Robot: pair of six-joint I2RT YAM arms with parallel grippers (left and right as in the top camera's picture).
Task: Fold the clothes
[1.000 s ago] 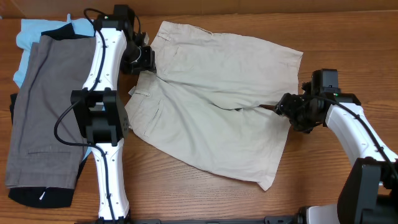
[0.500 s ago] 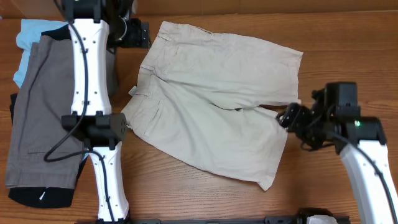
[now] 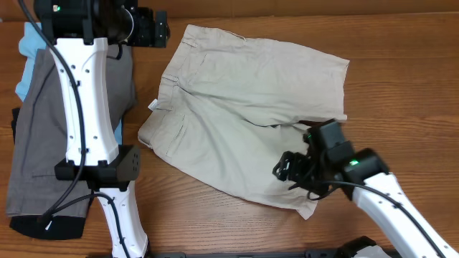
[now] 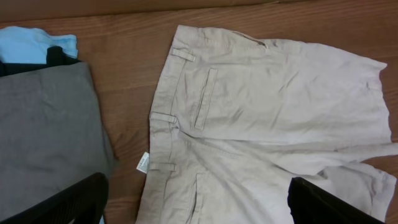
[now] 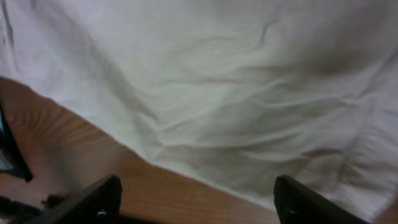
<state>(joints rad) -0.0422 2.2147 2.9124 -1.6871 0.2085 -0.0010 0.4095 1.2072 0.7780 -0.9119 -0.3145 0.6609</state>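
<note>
Beige shorts [image 3: 244,107] lie spread flat on the table [image 3: 401,43]: light, limp cotton, we judge. Our left claw [image 3: 156,30] and right claw [image 3: 281,170] gape empty; we'd pinch a waistband [image 4: 163,118] corner and the near leg's hem.

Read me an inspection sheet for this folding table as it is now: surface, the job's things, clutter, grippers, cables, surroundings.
Surface: wooden table, wood-grain top, no spills seen.
Job's things: beige shorts spread flat and unfolded, waistband toward the left arm's side, white tag at the waistband edge.
Clutter: grey-brown shorts piled at the side over a light blue garment and a black garment.
Grippers: left gripper open, off the shorts beside the far waistband corner; right gripper open above the near leg, holding nothing.
Cables: black cable running along the left arm.
Surroundings: tan band past the far edge; nothing else seen.
</note>
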